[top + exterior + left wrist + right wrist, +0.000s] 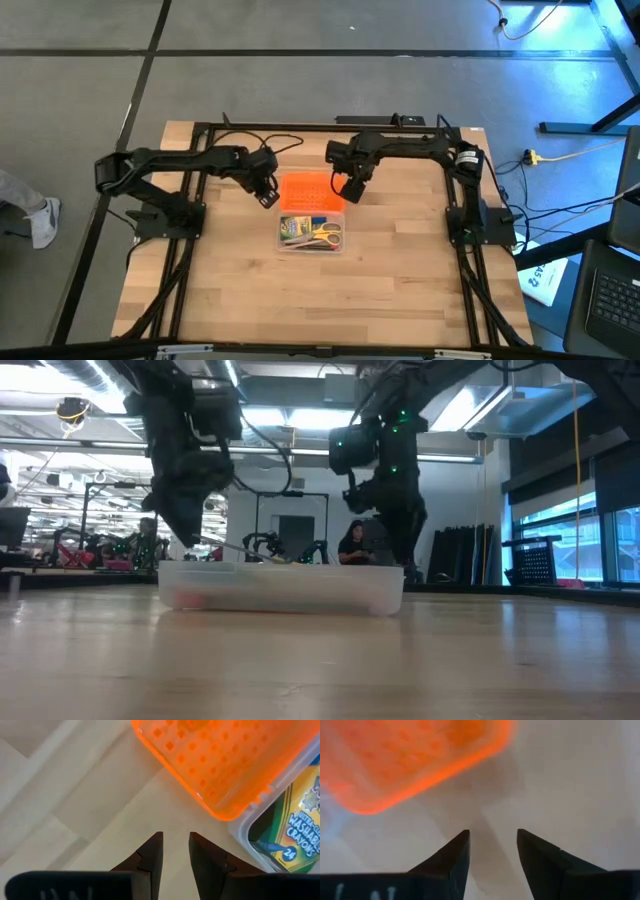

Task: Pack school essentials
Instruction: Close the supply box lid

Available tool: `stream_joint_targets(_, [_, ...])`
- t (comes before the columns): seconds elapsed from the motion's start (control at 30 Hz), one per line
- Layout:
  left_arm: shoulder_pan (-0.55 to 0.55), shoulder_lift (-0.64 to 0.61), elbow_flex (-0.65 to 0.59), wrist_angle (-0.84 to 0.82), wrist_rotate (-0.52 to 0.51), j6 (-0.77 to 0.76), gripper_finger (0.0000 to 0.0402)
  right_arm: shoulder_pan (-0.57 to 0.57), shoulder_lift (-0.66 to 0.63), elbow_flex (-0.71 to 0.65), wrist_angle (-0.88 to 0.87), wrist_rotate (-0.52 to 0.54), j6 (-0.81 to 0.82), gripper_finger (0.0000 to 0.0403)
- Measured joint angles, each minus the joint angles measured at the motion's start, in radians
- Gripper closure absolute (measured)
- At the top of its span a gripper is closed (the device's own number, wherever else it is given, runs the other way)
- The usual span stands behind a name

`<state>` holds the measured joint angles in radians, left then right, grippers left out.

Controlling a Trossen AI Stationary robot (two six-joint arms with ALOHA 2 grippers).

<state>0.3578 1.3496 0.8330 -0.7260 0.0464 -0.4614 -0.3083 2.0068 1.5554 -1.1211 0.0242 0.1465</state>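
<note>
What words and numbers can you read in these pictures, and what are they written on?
"WASHABLE CRAYONS": on the crayon box inside the clear box, left wrist view.
"24": on the same crayon box, below those words.
A word above "WASHABLE" is small: not fully readable.
White paper on the floor beside the table, high view: print too small to read.
</note>
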Motion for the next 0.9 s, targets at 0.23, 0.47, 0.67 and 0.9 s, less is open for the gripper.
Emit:
stream_joint_targets(0.23, [0.008,0.032,0.000,0.004,0.118,0.029,0.0315,-0.003,0.000,-0.053,0.119,-0.073,-0.048,0.0238])
stream_joint_targets(0.47, [-0.031,0.032,0.000,0.020,0.290,0.040,0.0315,-0.027,0.000,-0.058,0.151,-0.121,-0.081,0.0238])
stream_joint_targets(0.67, [-0.115,0.048,0.000,0.050,0.297,0.121,0.0315,-0.046,0.000,-0.058,0.169,-0.126,-0.090,0.0238])
stream_joint_targets(0.9, [-0.189,0.070,0.000,0.098,0.257,0.142,0.0315,-0.057,0.006,-0.067,0.186,-0.139,-0.102,0.0238])
